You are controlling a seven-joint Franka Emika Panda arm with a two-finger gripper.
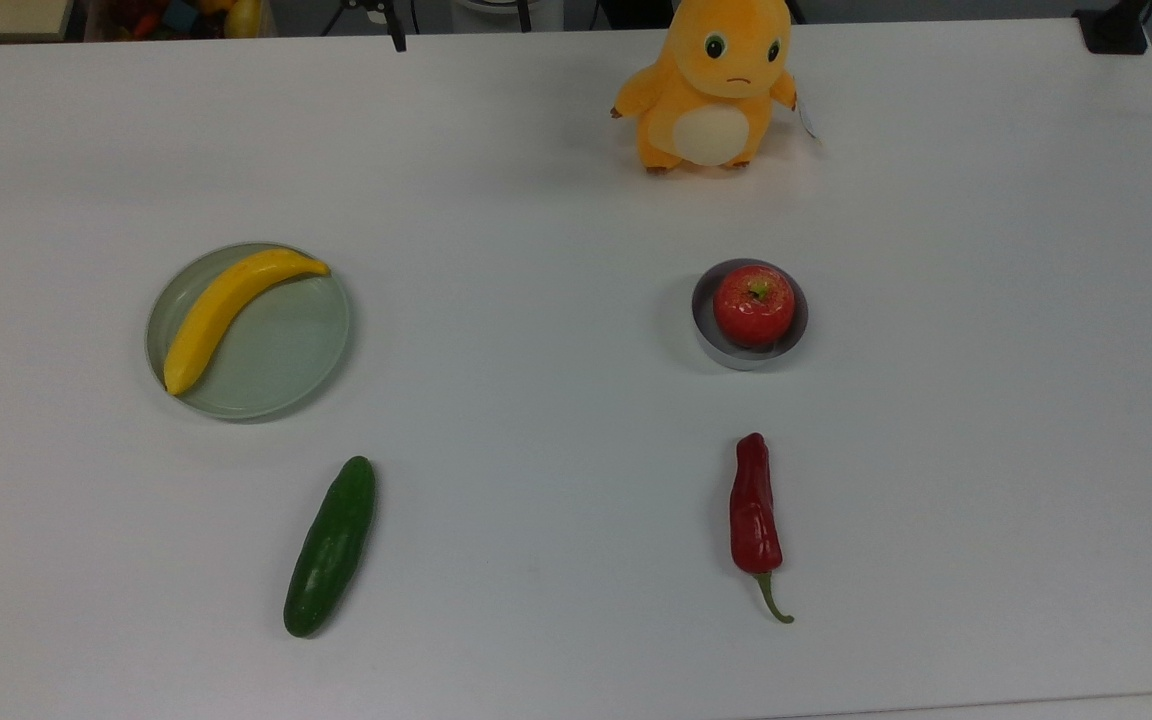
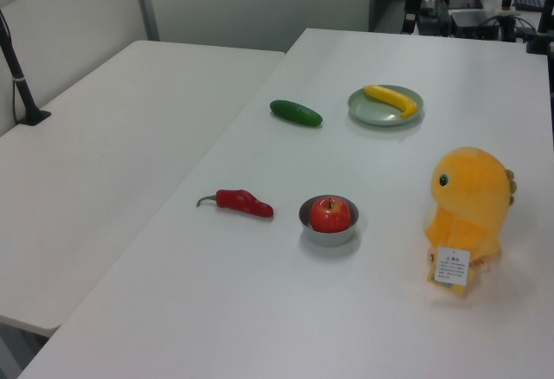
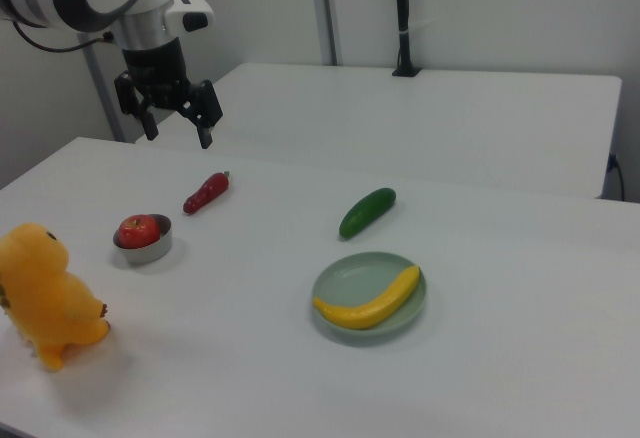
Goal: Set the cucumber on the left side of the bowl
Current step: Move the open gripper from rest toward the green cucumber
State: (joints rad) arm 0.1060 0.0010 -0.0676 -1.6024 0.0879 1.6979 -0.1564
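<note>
The dark green cucumber [image 1: 330, 547] [image 2: 296, 112] [image 3: 367, 212] lies flat on the white table, below the plate in the top view. The small grey metal bowl [image 1: 702, 335] [image 2: 330, 239] [image 3: 146, 254] stands far from it, towards the top view's right, and holds a red apple [image 1: 754, 305]. In the right view my gripper [image 3: 178, 130] hangs in the air at the upper left, high above the table on the plush toy's side. It is open and empty, well away from the cucumber.
A pale green plate [image 1: 296, 360] carries a banana [image 1: 226, 310]. A red chili pepper [image 1: 754, 515] lies below the bowl in the top view. An orange plush toy [image 1: 711, 85] stands at the back. A second white table [image 2: 104, 154] adjoins.
</note>
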